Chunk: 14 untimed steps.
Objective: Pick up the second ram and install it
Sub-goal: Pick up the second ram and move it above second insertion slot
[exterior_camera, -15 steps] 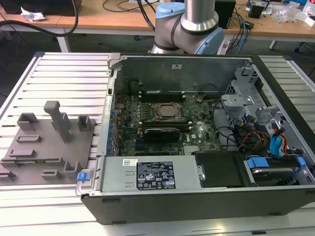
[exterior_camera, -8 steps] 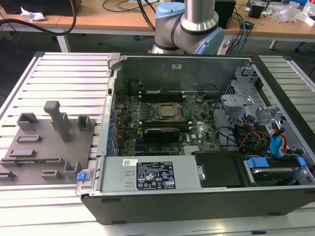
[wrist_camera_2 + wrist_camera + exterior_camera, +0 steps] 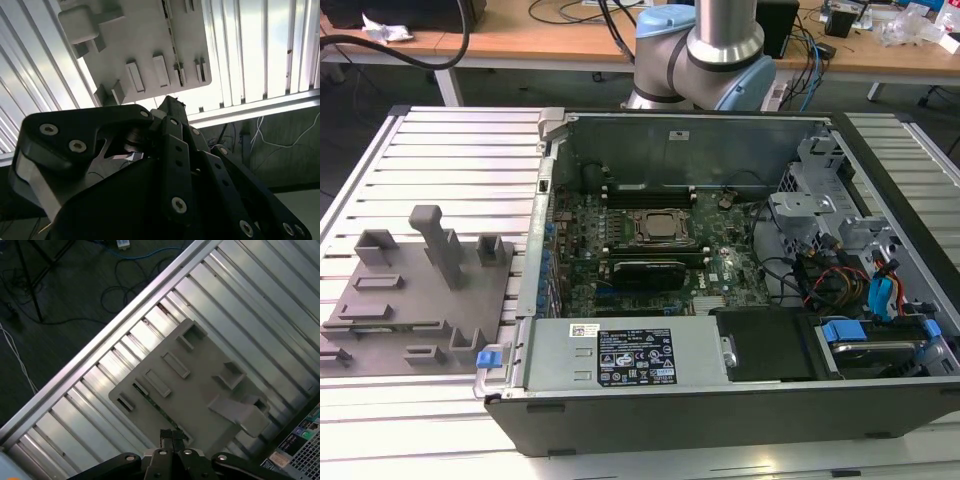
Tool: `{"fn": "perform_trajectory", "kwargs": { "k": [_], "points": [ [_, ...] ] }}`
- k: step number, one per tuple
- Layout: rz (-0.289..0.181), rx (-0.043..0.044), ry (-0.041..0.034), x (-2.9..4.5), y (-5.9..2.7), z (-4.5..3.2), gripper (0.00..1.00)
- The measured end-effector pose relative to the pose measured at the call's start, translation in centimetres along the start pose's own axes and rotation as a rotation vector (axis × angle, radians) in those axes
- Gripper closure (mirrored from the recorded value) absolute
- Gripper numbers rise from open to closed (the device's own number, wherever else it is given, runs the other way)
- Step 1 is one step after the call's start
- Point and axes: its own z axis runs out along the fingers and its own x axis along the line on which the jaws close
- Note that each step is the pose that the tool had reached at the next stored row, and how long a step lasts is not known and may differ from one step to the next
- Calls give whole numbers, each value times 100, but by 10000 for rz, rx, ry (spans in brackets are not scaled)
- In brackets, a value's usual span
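**Gripper over fixture plate, second ram in its slot**

Exterior view: open computer case point(image 3: 740, 405) lies on a ribbed aluminium table point(image 3: 460, 150). The grey fixture plate point(image 3: 420, 300) sits on the table just beside the case, on the exterior view's left. Inside the case are the motherboard point(image 3: 620, 240), the CPU socket point(image 3: 658, 226) at its middle, and black memory socket strips point(image 3: 645, 190) on the far side of the CPU socket. The power supply point(image 3: 630, 355) runs along the near wall.

First wrist view: the gripper point(image 3: 172, 434) hangs above the fixture plate point(image 3: 210, 385). Its fingertips point(image 3: 167, 435) are drawn together to a narrow line with nothing between them. The second ram point(image 3: 156, 408) shows as a thin green edge standing in a long slot of the plate. One end of the ram runs toward the fingertips. Tips and board do not touch; they are apart. A tall grey post point(image 3: 242, 415) stands on the plate, well apart from the slot.

Second wrist view: the gripper point(image 3: 170, 102) points at the plate point(image 3: 145, 35). A dark line in a long slot, probably the ram point(image 3: 171, 37), lies beyond the tip.
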Motion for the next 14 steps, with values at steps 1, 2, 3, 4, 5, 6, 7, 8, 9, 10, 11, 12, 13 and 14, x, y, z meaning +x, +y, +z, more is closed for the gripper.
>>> {"fn": "perform_trajectory", "kwargs": {
  "k": [1,2,3,4,5,6,7,8,9,10,11,12,13,14],
  "points": [
    [-94,-2,5,0,0,0,89],
    [-282,-7,13,0,0,0,89],
    [-401,-9,18,0,0,0,89],
    [-511,-12,22,0,0,0,89],
    [-597,-14,26,0,0,0,89],
    [-658,-15,29,0,0,0,89],
    [-720,-17,32,0,0,0,89],
    [-848,-20,38,0,0,0,89],
    [-972,-23,43,0,0,0,89],
    [-1095,-26,48,0,0,0,89],
    [-1155,-28,51,0,0,0,89],
    [-1205,-28,53,0,0,0,89],
    [-1321,-31,58,0,0,0,89],
    [-1441,-34,63,0,0,0,89]
  ]
}}
